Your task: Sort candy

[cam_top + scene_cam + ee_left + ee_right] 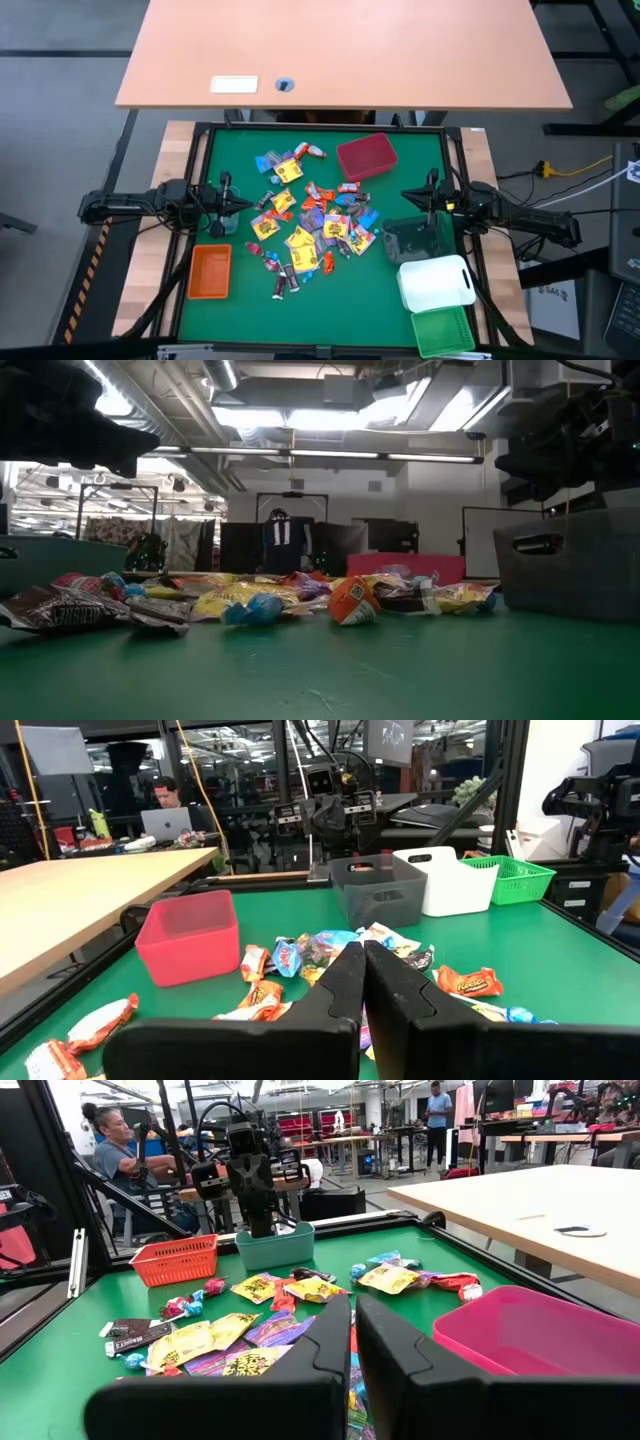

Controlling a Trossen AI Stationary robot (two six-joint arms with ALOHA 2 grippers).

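Candy (310, 225): heaped at the green bench (250, 310) centre, wrappers pointing every way, no shared long axis.
Left gripper (243, 204): near left edge, fingers pressed together, empty.
Right gripper (407, 197): near right edge, fingers pressed together, empty.

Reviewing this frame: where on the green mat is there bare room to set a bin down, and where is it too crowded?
Bare mat lies between the orange bin and the mat's near edge, along the far-left edge beyond the left gripper, and in front of the candy pile toward the green bin. The centre is crowded with sweets; the red bin, grey bin and white bin fill the right side.
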